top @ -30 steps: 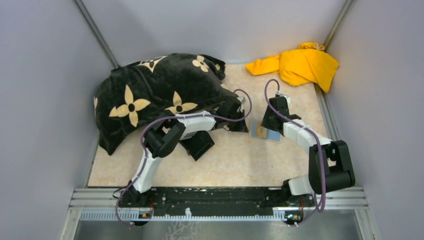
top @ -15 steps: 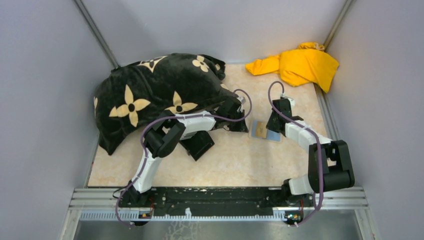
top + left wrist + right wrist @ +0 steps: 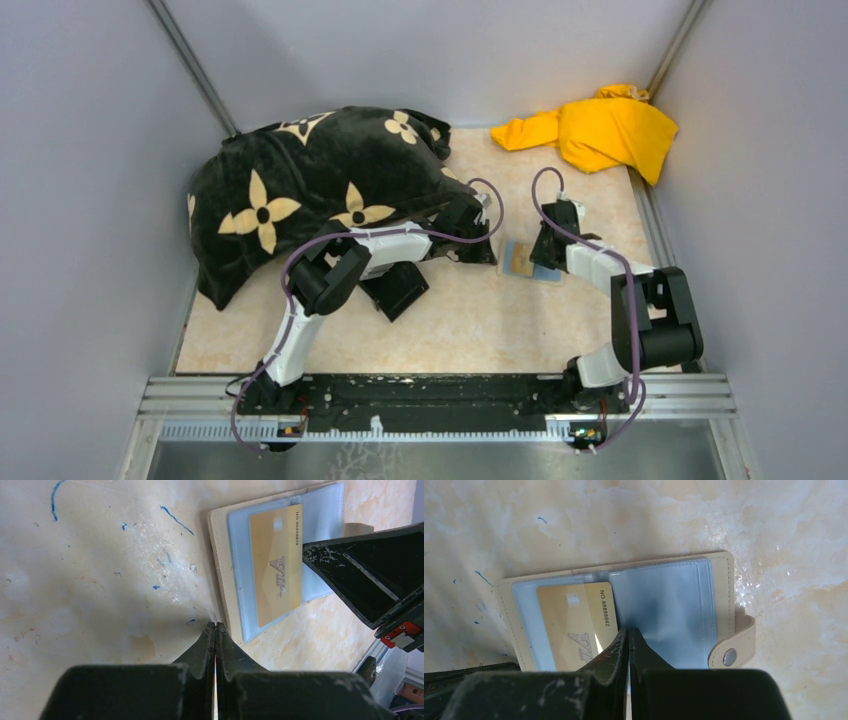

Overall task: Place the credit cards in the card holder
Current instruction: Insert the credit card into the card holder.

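Right fingers (image 3: pixel 614 652) now nearer card holder (image 3: pixel 725 595)

1 credit card (image 3: pixel 569 620) lies on the card holder's (image 3: pixel 729 595) left half.

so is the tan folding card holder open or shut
Open, spread flat: the tan card holder shows both clear sleeves, its snap tab unfastened, a gold card on one half.

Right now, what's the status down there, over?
Left gripper shut, at card holder edge. Right gripper shut, over its middle. Gold card lies on open holder. Cushion, yellow cloth clear of it.
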Controlling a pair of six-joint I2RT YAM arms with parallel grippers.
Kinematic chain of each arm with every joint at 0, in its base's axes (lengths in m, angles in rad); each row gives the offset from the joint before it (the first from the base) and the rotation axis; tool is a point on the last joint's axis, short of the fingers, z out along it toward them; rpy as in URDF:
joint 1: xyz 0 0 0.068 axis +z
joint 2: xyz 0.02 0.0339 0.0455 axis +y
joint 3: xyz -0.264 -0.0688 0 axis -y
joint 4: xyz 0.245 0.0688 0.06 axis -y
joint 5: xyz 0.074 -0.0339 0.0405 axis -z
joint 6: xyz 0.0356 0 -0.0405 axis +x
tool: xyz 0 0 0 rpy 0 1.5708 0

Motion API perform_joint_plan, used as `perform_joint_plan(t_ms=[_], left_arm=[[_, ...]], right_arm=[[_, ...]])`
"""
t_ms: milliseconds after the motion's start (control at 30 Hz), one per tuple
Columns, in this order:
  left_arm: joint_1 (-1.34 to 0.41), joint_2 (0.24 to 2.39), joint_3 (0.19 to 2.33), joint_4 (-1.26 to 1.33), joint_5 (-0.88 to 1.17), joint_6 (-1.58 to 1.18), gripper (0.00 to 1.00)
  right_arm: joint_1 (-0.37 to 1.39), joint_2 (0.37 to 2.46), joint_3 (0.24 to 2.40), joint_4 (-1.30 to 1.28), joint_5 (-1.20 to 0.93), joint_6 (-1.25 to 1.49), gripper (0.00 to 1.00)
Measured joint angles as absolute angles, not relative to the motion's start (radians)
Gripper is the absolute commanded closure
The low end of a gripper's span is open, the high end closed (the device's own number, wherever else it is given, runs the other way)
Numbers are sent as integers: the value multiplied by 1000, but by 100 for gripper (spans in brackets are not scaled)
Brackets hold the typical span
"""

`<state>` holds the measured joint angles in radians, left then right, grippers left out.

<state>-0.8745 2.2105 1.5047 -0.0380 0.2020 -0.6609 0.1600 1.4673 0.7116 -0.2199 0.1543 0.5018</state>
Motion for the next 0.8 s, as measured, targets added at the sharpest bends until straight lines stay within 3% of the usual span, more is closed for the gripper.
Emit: perform_joint_plan(t_ms=[800], left_arm=[[-875, 2231, 1545, -65, 207, -654, 100]], right_arm=[[215, 1501, 710, -130, 101, 546, 100]])
